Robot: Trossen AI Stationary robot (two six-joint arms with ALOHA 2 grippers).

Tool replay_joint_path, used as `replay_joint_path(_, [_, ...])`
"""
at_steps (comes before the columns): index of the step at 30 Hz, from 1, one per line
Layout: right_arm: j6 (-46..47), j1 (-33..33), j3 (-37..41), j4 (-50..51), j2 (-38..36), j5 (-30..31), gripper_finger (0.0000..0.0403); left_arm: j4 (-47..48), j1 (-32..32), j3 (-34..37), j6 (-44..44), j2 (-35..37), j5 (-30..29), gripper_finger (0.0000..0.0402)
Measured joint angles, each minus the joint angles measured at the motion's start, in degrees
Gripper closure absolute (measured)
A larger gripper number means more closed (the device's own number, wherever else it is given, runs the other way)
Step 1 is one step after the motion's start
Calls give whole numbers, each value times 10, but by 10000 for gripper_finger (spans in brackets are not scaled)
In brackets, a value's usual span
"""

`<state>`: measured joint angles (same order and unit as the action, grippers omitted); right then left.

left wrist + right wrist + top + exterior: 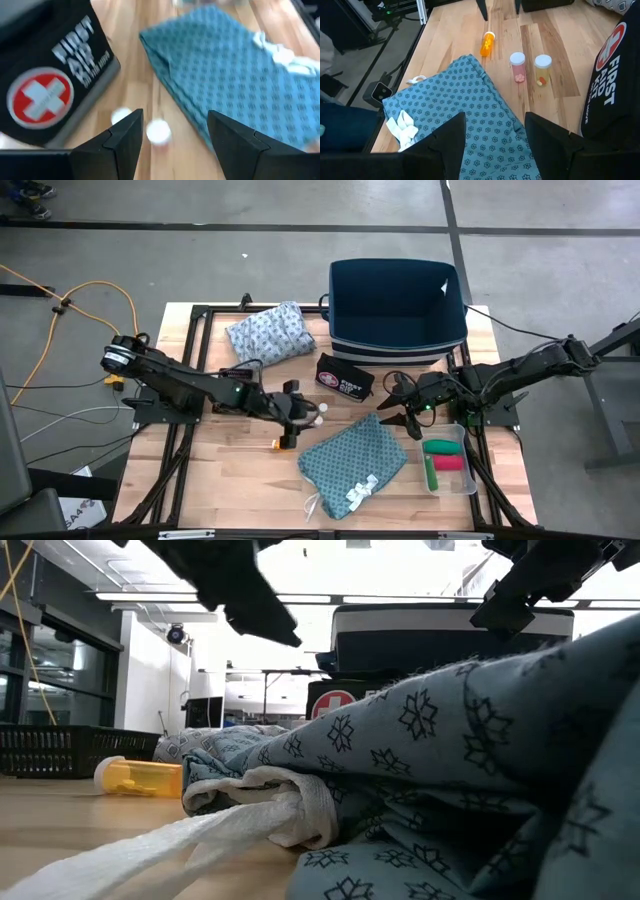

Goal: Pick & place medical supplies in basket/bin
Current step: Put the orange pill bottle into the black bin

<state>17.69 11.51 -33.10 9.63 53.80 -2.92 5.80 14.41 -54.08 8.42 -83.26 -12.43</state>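
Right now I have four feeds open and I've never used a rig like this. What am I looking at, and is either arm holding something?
You are seeing two dark robot arms working at a wooden table. One picture looks straight down, one looks level across the tabletop, and two come from cameras on the arms' wrists.

From above, the left end effector hovers over small white-capped pill bottles. The right end effector hovers beside the black first aid pouch with a red cross badge. Both stand open and hold nothing.

Also on the table are a teal patterned folded cloth with white ties, a pale blue-grey patterned folded cloth, a dark blue fabric bin, an orange pill bottle lying on its side, and a clear tray holding red and green rolls.
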Motion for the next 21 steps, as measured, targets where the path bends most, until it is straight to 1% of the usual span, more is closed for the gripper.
replay_joint_path(4, [0, 0, 0, 0, 0, 0, 211, 47, 20, 0, 4, 0, 24, 188])
replay_joint_path(9, [0, 0, 0, 0, 0, 0, 211, 58, 48, 0, 26, 1, 59, 188])
replay_joint_path(12, [0, 0, 0, 0, 0, 0, 211, 70, 64, 0, 43, 6, 59, 188])
replay_joint_path(15, [0, 0, 0, 0, 0, 0, 211, 109, 77, 0, 68, 5, 53, 188])
replay_joint_path(21, [0, 0, 0, 0, 0, 0, 211, 150, 96, 0, 131, 5, 46, 188])
